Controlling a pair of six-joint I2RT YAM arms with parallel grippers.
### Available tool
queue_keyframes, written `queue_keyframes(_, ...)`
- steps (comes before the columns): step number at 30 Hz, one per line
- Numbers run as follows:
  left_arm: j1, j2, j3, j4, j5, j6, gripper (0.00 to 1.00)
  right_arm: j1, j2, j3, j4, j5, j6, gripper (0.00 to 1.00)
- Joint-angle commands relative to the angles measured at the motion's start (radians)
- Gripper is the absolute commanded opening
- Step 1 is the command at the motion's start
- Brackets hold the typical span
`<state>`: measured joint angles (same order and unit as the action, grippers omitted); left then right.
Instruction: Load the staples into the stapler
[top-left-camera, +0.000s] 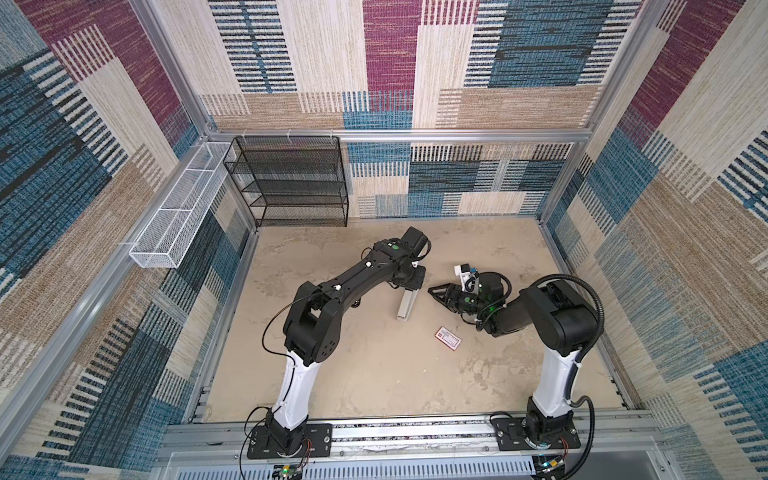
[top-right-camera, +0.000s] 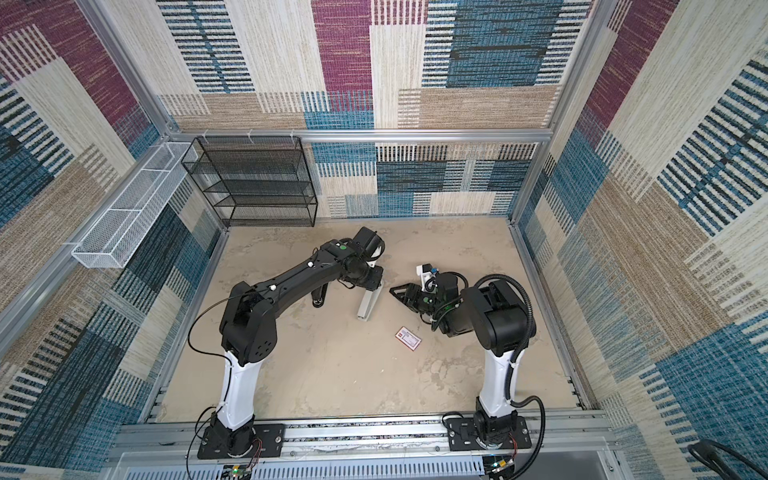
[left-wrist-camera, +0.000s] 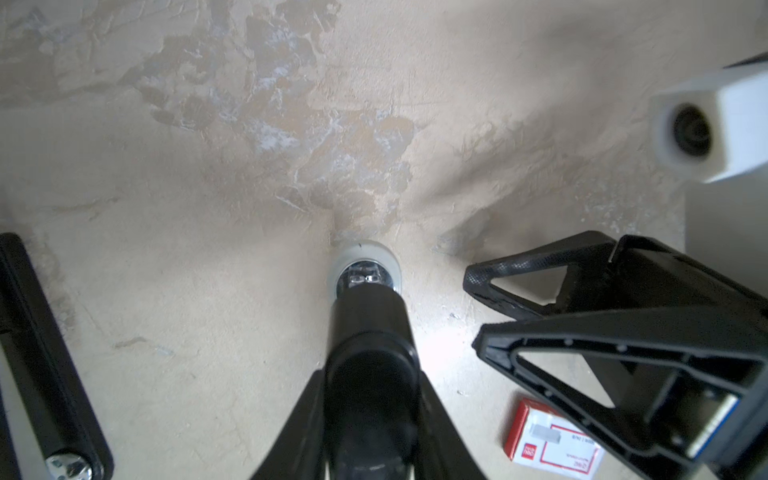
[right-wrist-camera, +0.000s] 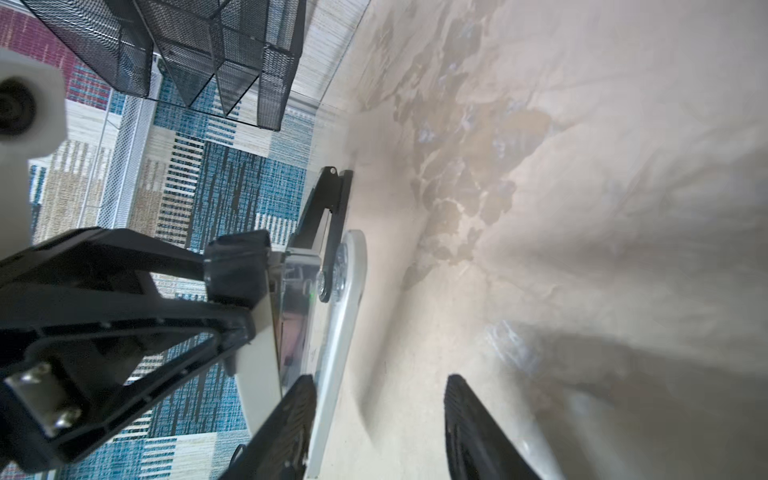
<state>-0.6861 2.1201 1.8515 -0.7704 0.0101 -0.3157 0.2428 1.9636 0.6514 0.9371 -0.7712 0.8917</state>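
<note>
The stapler (top-left-camera: 405, 307) (top-right-camera: 366, 305) lies open near the middle of the table, with a white base (right-wrist-camera: 351, 286), a chrome magazine and a black-nosed lid above them. My left gripper (top-left-camera: 411, 283) (left-wrist-camera: 370, 374) is shut on the stapler's black part (left-wrist-camera: 368, 316). The staples box (top-left-camera: 448, 338) (top-right-camera: 408, 338) (left-wrist-camera: 552, 436), white with a red mark, lies flat in front of the stapler to its right; the strips themselves do not show. My right gripper (top-left-camera: 432, 291) (right-wrist-camera: 380, 380) hovers just right of the stapler, open, with only table between its fingers. One finger (right-wrist-camera: 291, 407) is close beside the white base.
A black mesh shelf (top-left-camera: 291, 183) stands at the back left against the wall. A white mesh basket (top-left-camera: 178, 212) hangs on the left wall frame. Patterned walls with aluminium rails close in the table (top-left-camera: 374, 374) on three sides.
</note>
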Motion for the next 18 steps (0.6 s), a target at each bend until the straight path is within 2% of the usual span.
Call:
queue_keyframes(1, -0.002, -0.018, -0.011, 0.054, 0.030, -0.017, 0.00, 0.000, 0.035, 0.018, 0.103, -0.056, 0.062, 0.52)
queue_keyframes(13, -0.015, -0.029, -0.013, 0.075, 0.069, -0.034, 0.00, 0.011, 0.091, 0.078, 0.135, -0.100, 0.095, 0.52)
queue_keyframes(18, -0.023, -0.029, -0.011, 0.086, 0.074, -0.043, 0.00, 0.015, 0.118, 0.100, 0.129, -0.098, 0.104, 0.47)
